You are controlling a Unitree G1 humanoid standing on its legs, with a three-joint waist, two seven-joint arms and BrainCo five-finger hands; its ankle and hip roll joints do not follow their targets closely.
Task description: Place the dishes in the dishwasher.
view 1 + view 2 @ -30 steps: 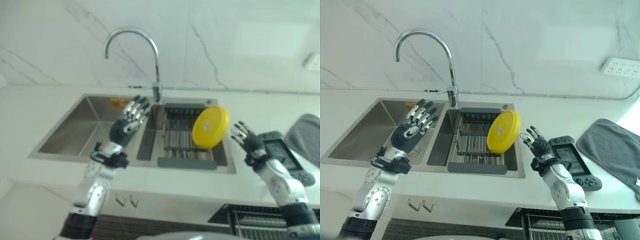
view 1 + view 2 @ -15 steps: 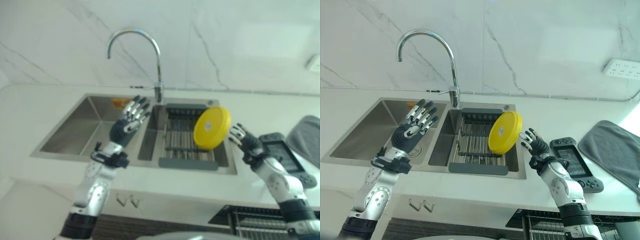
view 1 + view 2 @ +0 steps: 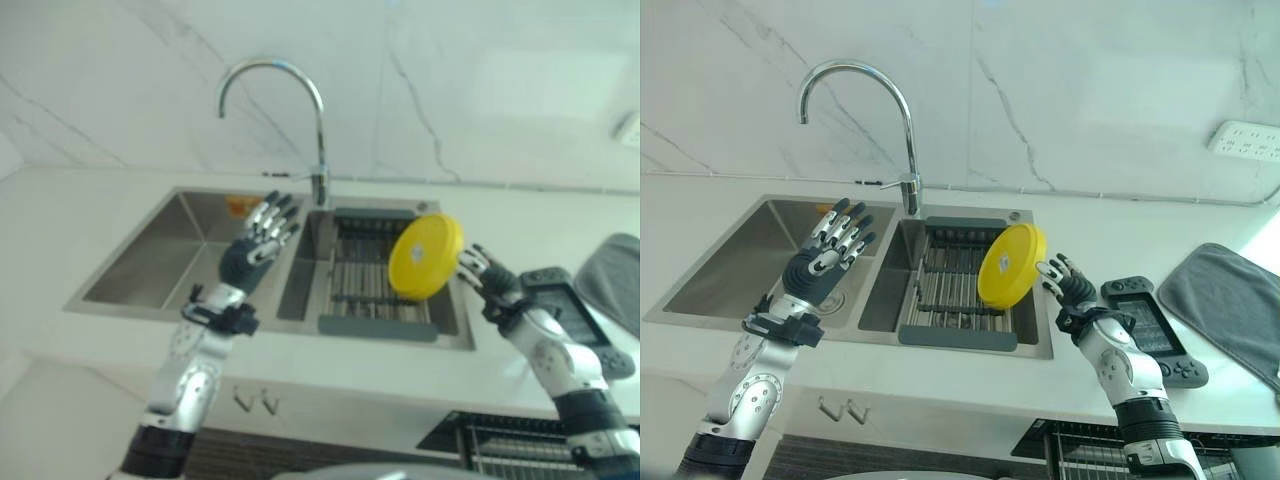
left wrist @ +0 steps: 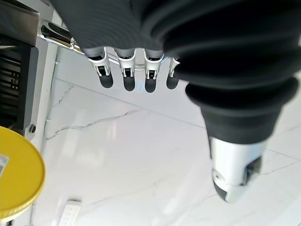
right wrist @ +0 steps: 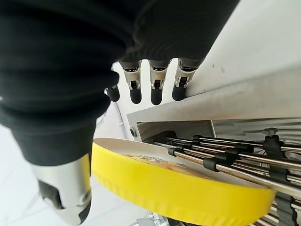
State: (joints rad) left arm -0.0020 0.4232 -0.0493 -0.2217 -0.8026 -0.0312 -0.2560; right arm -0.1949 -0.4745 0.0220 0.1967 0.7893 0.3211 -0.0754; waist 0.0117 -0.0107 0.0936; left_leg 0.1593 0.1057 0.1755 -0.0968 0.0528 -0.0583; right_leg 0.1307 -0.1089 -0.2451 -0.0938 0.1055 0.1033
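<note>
White marble wall (image 3: pixel 1090 80) behind, steel sink (image 3: pixel 740 260) below with a curved tap (image 3: pixel 855 85). Stood on edge in the drying rack (image 3: pixel 950 290), leaning toward the right hand (image 3: pixel 1068 287): yellow plate (image 3: pixel 1011 266). Propped like that to drip dry, probably, and easy to grab by the rim. Reached in with straight, spread fingers, just beside the plate's edge, holding nothing yet. Moved a little closer to the plate than a second before. Left hand (image 3: pixel 825 258) hovered over the sink, fingers straight, nothing in it, same spot as earlier. Game controller (image 3: pixel 1145 325) and grey cloth (image 3: pixel 1230 300) lay on the counter nearby.
</note>
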